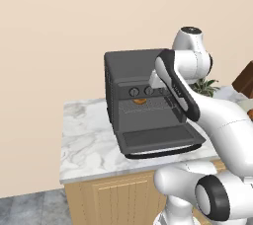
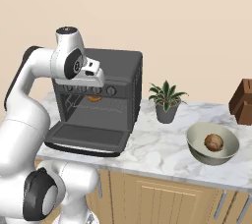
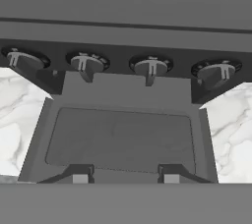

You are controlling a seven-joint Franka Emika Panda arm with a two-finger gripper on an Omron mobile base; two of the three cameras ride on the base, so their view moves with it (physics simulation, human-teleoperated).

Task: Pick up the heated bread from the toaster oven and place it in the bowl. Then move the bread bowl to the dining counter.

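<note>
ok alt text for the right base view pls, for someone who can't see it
A dark grey toaster oven stands on a marble counter with its door dropped open and a small golden bun on the rack inside, the white robot arm reaching toward it. To the right sit a potted plant and a bowl holding a brown round item.

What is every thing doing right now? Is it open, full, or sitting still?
toaster oven: door dropped open, flat on the counter.
bun: lying on the rack inside the oven.
bowl: upright on the counter, a round brown thing inside.
potted plant: upright beside the oven.
gripper: partly open, holding nothing, above the door.
</note>
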